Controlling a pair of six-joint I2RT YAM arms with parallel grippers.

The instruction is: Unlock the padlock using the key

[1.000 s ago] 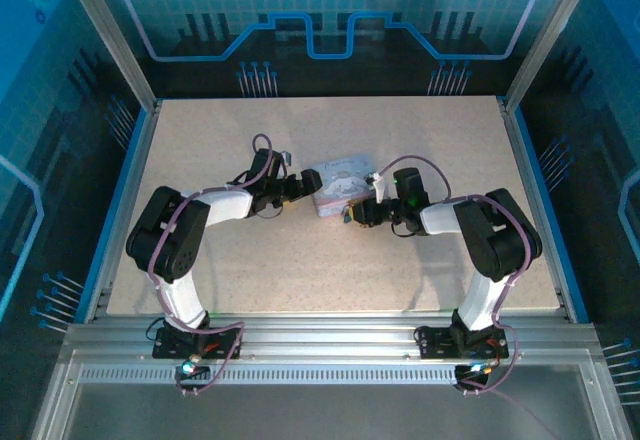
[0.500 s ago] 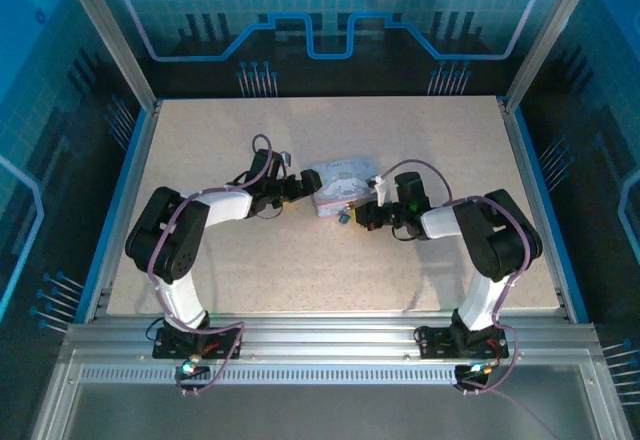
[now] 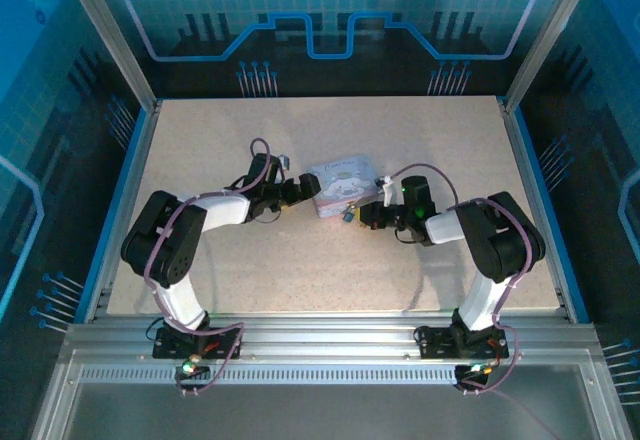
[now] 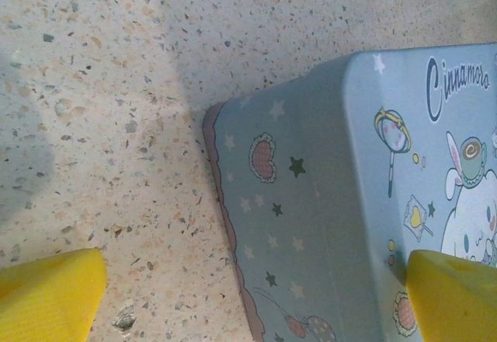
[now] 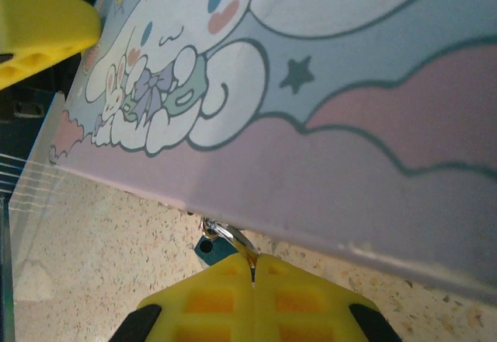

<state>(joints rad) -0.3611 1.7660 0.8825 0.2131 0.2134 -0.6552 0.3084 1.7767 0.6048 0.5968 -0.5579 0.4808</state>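
Left gripper point(image 3: 298, 189): wide open, empty, straddling the left corner of the box point(image 3: 343, 182) on the desk point(image 3: 420, 140). The padlock point(image 5: 205, 250) lies just beside the box's near edge, with the key point(image 5: 233, 239) apparently meeting it. Right gripper point(image 5: 252, 268), pinched shut on that sliver, has barely shifted in a second, so the unlocking is judged unfinished.

cool blue light overall, soft shadows on the table point(image 4: 116, 85), wrist close-ups perhaps slightly blurred.
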